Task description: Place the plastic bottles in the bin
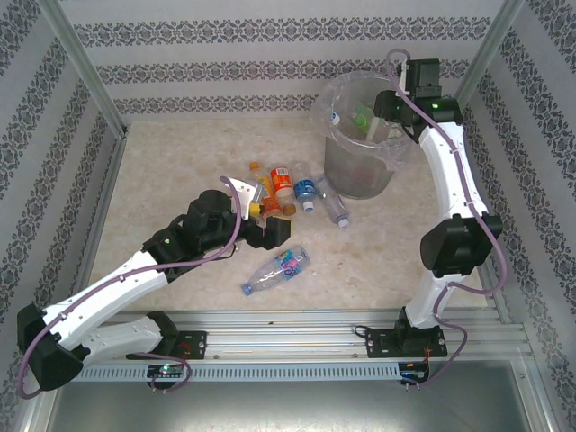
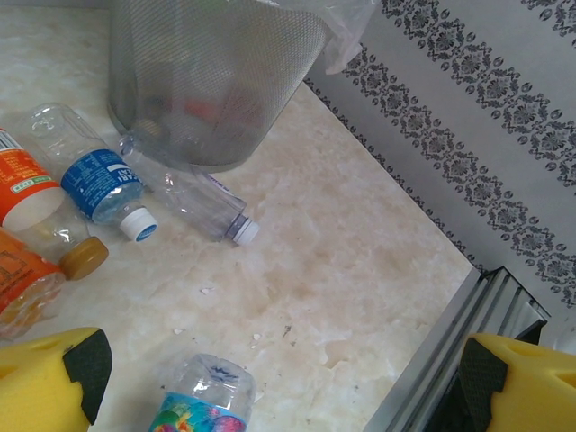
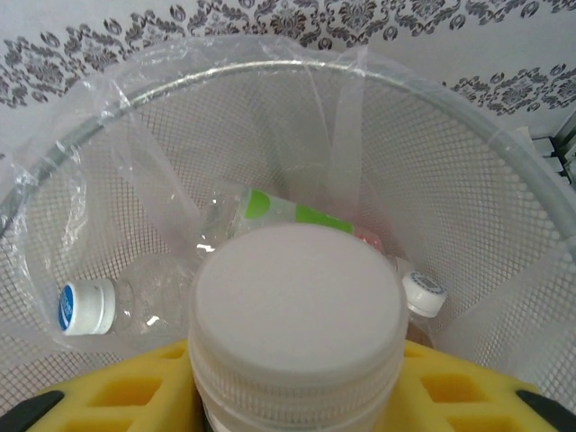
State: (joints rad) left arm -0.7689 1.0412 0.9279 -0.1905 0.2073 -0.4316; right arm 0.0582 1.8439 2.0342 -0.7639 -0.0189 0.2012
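Your right hand (image 3: 297, 400) is opening around a white-capped bottle (image 3: 297, 306), held over the mouth of the bin (image 3: 504, 180), where a blue-capped bottle (image 3: 90, 308) and a green-labelled bottle (image 3: 288, 211) lie inside. Your left hand (image 2: 279, 382) hangs with its fingers apart, well above the bench (image 2: 360, 270), near a cluster of loose bottles (image 1: 292, 189) beside the bin's base; a colourful-labelled bottle (image 1: 277, 270) lies apart, nearer the arms

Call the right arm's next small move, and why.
Probably keep opening the right gripper and release: it is already opening around a white-capped bottle, held directly over the open mouth of the bin, with other bottles lying inside below.
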